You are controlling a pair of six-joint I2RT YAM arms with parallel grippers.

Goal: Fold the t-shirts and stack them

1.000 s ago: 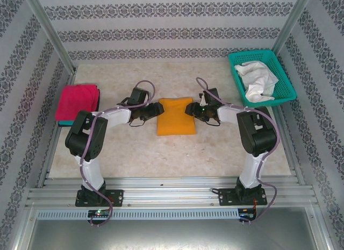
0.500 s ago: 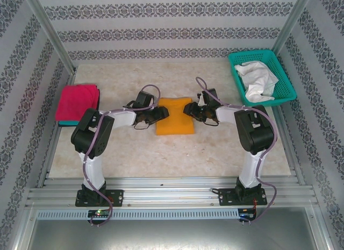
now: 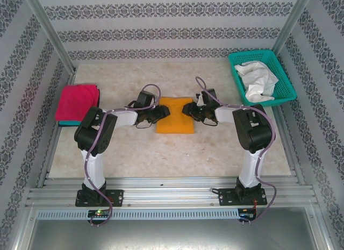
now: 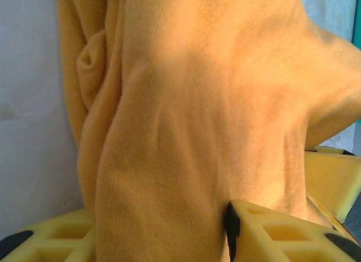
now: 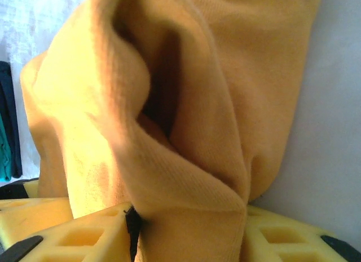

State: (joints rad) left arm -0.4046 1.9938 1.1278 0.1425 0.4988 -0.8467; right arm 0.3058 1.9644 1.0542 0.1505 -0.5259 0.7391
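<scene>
One pale, marbled flat table top (image 3: 161,148) carries everything, and most of it is bare: wide free room lies toward the bottom of the top view and between centre and left edge.

At upper right sits a teal plastic lattice basket (image 3: 257,52) holding a crumpled white cloth (image 3: 257,78), well apart from the work. At the left edge a folded magenta cloth t-shirt (image 3: 78,99) rests on a flat teal cloth t-shirt (image 3: 67,122), which shows as a sliver beneath it; this looks like the stack to be added to.

A mustard-orange soft-cloth t-shirt (image 3: 175,121), folded to a rectangle, lies in the centre. The left gripper (image 3: 159,113) sits at its left edge and the right gripper (image 3: 188,109) at its right edge, both toward the upper corners, probably so the bundle can be lifted level without unfolding.

In the wrist views, thick orange folds rise out from between each pair of yellow moulded fingers (image 4: 271,234) (image 5: 73,234). Both sets of jaws stand partly closed, pinched onto that bunched cloth. The path leftward to the stack looks unobstructed.
</scene>
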